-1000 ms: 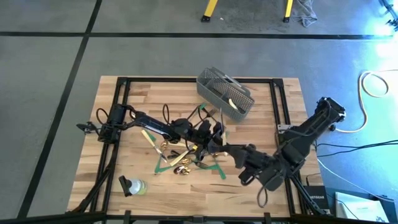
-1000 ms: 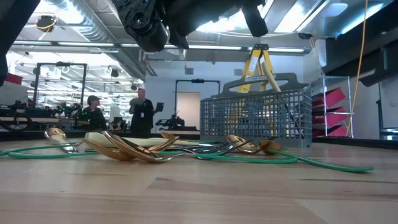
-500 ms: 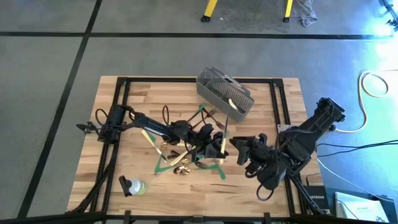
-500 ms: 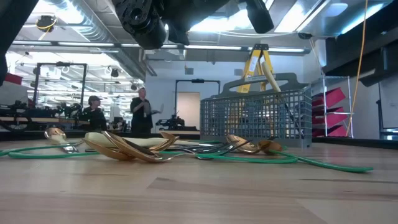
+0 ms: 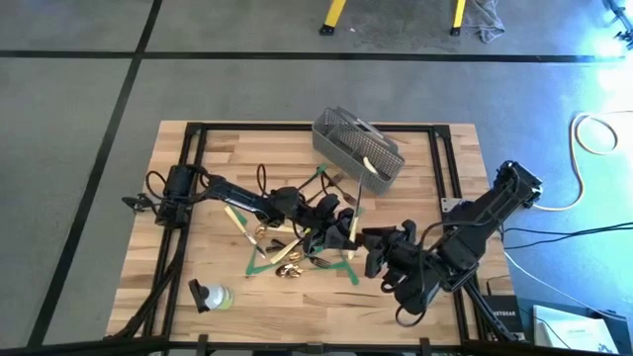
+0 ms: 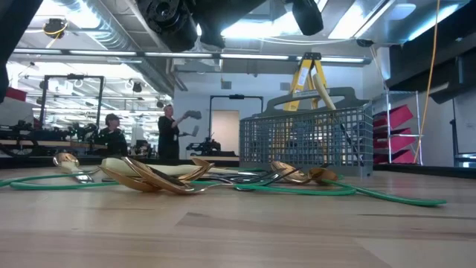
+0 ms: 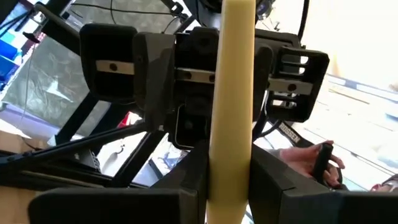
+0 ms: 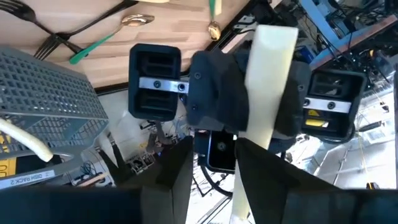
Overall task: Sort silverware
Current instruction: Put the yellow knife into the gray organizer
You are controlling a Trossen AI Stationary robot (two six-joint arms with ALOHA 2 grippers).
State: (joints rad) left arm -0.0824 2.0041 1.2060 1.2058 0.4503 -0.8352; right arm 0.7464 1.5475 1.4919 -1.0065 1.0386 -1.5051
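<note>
Left claw (image 5: 334, 220): pinching the cream-handled knife (image 7: 231, 74) above the centre of the tabletop (image 5: 415, 307). Right claw (image 5: 374, 245): just right of it, facing it, and apparently pressed on the same handle.

The step is judged to be a hand-over. One claw should release only once the other grip is firm, keeping the handle square between the pads, then carry the knife to the far wire basket (image 5: 341, 133).

Count:
- Cream-handled knives: three, namely the one held, a second knife (image 5: 368, 164) in the basket, and a third knife (image 5: 235, 220) lying left.
- Gold spoons (image 5: 289, 267): at least three, heaped.
- Dark forks: number not determinable.
</note>
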